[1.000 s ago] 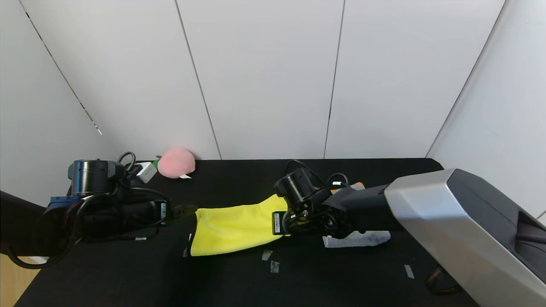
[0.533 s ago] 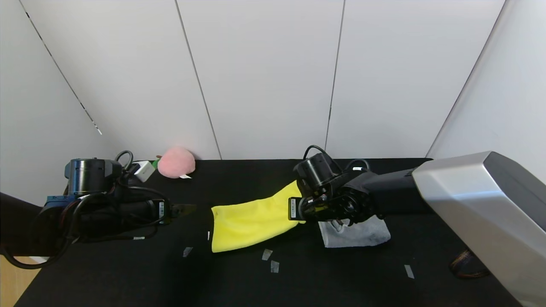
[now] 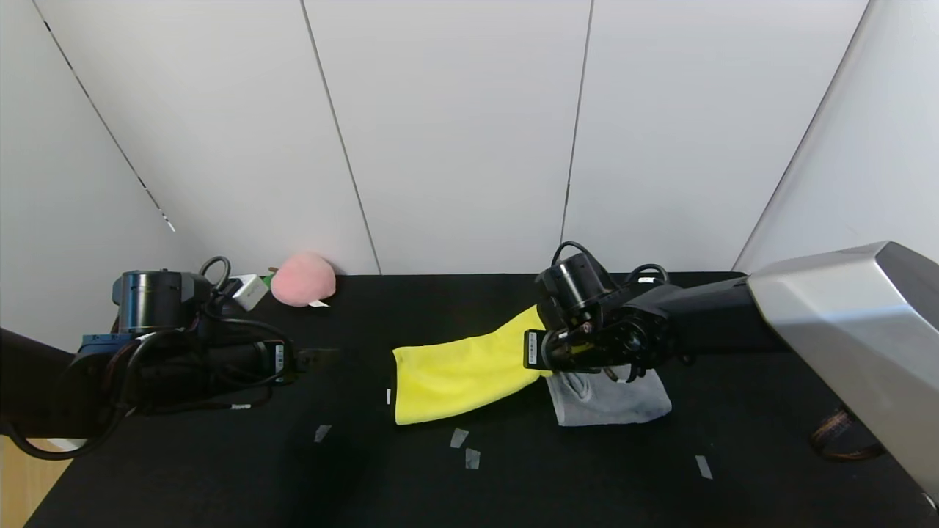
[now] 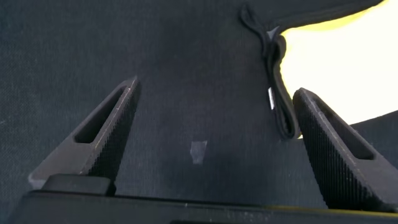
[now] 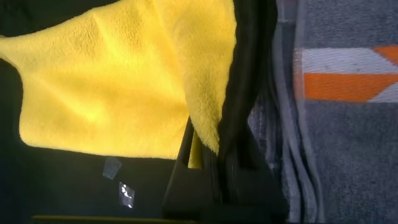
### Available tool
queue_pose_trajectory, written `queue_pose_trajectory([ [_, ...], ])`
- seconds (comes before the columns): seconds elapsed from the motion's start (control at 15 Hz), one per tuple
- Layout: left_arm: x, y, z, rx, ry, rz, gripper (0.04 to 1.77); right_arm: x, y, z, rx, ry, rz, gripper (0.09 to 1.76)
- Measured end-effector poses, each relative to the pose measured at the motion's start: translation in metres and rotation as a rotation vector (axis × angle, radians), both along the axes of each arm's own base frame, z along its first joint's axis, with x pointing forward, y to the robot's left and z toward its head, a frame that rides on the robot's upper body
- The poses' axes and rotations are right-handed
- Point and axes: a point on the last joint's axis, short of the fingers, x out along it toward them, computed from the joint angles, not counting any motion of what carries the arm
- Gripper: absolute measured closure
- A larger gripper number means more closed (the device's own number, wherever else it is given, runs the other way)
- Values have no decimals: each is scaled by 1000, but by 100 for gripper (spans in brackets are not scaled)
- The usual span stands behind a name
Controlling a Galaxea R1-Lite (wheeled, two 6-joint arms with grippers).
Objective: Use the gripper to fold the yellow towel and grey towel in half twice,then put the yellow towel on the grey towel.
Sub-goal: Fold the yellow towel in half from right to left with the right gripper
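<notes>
The yellow towel [image 3: 458, 374] lies folded in a long strip on the black table, its right end lifted. My right gripper [image 3: 539, 350] is shut on that right end, just above the left edge of the grey towel [image 3: 612, 400], which lies folded. In the right wrist view the yellow towel [image 5: 124, 81] hangs from my right gripper [image 5: 217, 149] beside the grey towel [image 5: 348, 137] and its orange stripe [image 5: 342, 84]. My left gripper [image 3: 323, 359] is open and empty, left of the towel. In the left wrist view my left gripper [image 4: 214, 124] is over bare table, with the towel's edge [image 4: 336, 56] by one finger [image 4: 329, 149].
A pink plush peach [image 3: 302, 279] and a small white box [image 3: 249, 292] sit at the back left by the wall. Tape scraps [image 3: 458, 438] mark the black table [image 3: 220, 477] in front of the towels; another scrap [image 3: 703, 466] lies at the right front.
My right gripper has dragged the yellow towel rightward and slightly back, up to the grey towel. The towel's left edge has drawn away from my left gripper, which stayed put.
</notes>
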Motion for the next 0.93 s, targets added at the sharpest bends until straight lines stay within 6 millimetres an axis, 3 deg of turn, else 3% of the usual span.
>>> queue_pose_trajectory([
  [0.4, 1, -3, 0, 5, -1, -14, 9, -2, 2, 4, 3, -11, 10, 168],
  [0.93, 3, -4, -8, 5, 18, -16, 9, -15, 32, 14, -12, -68, 123, 168],
])
